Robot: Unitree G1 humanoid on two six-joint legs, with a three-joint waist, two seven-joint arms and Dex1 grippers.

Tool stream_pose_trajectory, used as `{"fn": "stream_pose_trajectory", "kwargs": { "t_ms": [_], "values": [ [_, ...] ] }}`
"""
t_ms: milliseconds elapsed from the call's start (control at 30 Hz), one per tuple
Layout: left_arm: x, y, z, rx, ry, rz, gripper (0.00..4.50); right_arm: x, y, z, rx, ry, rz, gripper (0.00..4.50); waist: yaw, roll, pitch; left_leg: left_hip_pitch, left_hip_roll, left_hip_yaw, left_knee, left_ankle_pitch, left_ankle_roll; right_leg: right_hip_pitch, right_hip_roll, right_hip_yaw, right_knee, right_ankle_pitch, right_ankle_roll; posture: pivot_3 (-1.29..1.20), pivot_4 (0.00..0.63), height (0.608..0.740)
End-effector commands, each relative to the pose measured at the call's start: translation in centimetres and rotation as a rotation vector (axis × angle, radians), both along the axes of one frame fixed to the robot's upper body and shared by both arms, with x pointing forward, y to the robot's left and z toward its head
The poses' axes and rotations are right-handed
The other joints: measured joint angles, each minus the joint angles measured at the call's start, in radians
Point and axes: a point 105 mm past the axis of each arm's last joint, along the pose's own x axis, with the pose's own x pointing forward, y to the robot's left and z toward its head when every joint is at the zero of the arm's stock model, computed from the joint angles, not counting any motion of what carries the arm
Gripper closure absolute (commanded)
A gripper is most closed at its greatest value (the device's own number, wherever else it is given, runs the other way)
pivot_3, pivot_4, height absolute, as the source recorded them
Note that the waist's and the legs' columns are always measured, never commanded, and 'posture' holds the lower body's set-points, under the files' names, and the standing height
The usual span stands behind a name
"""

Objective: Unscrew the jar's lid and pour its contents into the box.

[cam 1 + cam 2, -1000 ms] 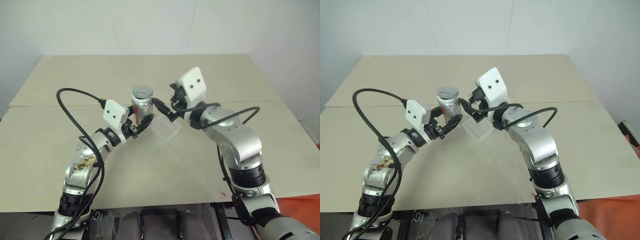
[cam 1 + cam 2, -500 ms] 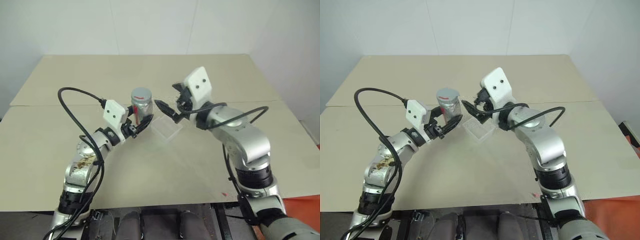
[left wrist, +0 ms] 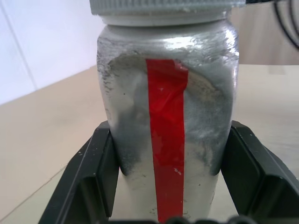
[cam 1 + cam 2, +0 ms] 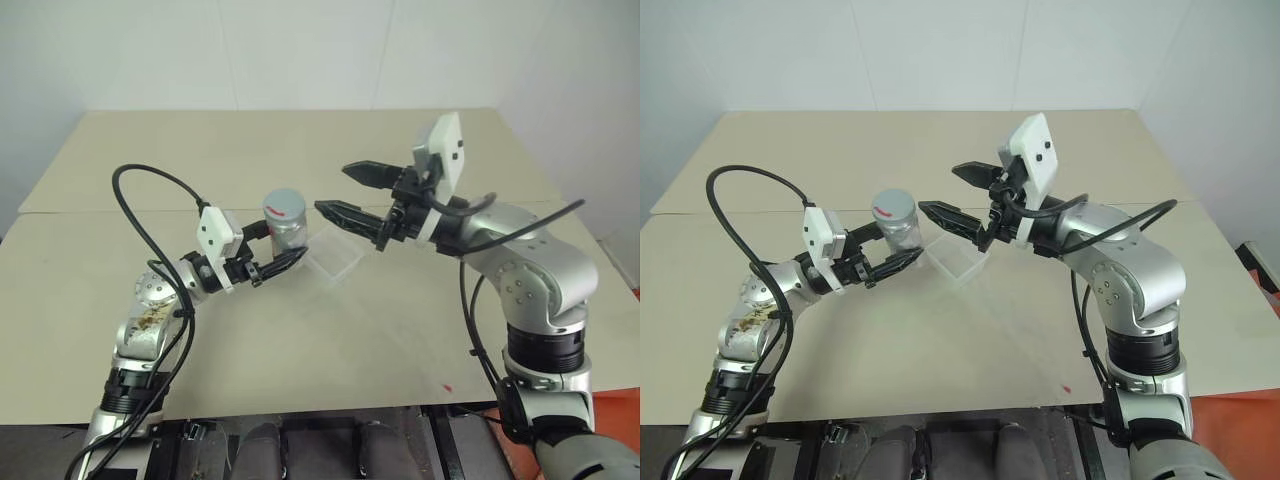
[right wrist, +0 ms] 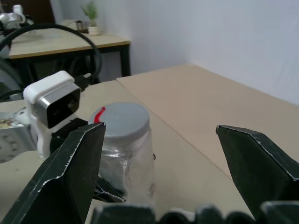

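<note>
The left gripper's (image 4: 283, 262) two black fingers (image 3: 96, 177) are clamped on the lower body of the small silver-grey cylindrical jar with a vertical red stripe (image 4: 287, 226), one finger on each side, holding it upright above the beige surface (image 4: 150, 160) near its middle. That low grip leaves the top free, so the round, flat silvery-grey lid (image 4: 284, 204), not yet off, is exposed for the other arm. The right gripper (image 4: 342, 190) has its fingers (image 5: 74, 172) spread wide and holds nothing; it hangs level beside the jar on the side toward the surface's right edge, pointing at the lid but apart from it. This looks like a line-up for gripping the lid to twist it. The small square clear plastic box with low translucent walls (image 4: 335, 259) sits on the surface just beside the jar, beneath the right fingers, handy for the pour. The contents can be seen through the jar's wall.
</note>
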Motion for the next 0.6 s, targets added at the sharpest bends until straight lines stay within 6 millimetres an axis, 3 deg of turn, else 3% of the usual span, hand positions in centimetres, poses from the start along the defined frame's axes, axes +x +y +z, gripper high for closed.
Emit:
{"fn": "stream_pose_trajectory", "kwargs": {
  "t_ms": [33,600],
  "values": [
    [-0.2,-0.8,1.0,-0.006,-0.049,-0.050,1.76,-0.8,1.0,1.1,0.009,-0.049,0.060,0.05,0.000,0.000,0.000,0.000,0.000,0.000,0.000,0.000,0.000,0.000,0.000,0.000,0.000,0.000,0.000,0.00,0.150,0.740],
    [-0.9,-1.6,0.7,0.003,-0.037,-0.117,1.76,-1.8,3.3,1.0,-0.031,-0.073,0.156,0.05,-0.002,0.000,0.000,0.000,0.000,0.000,0.000,0.000,0.000,0.000,0.000,0.000,0.001,0.000,0.000,0.00,0.150,0.740]
  ]
}}
